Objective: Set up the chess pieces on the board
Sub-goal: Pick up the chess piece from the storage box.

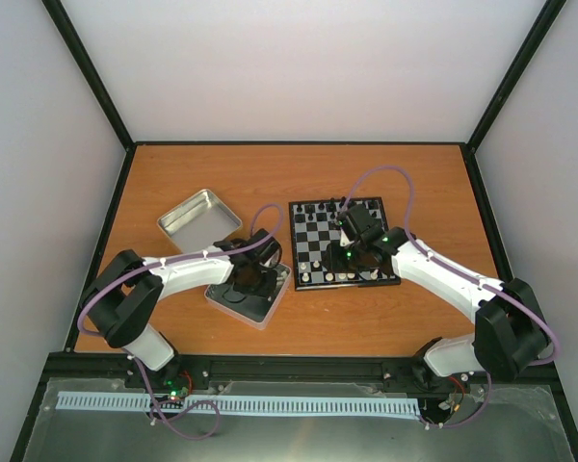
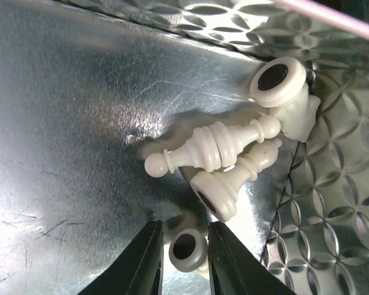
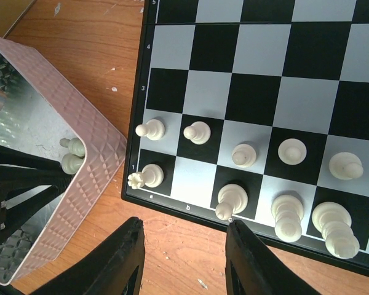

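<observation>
The left gripper [image 2: 184,233] seems clamped on a chess piece [image 2: 187,251] at the edge of the tin [image 2: 332,215], its round base liable to squirt free; the right gripper [image 3: 184,224] gapes empty.

The small cream plastic chess pieces [image 2: 215,147] are plain ivory with black-centred bases. The shallow silver metal tin [image 2: 332,203] has walls embossed with a diamond lattice, and the small square chessboard [image 3: 252,61] is chequered black and pale grey-white, black-bordered.
</observation>
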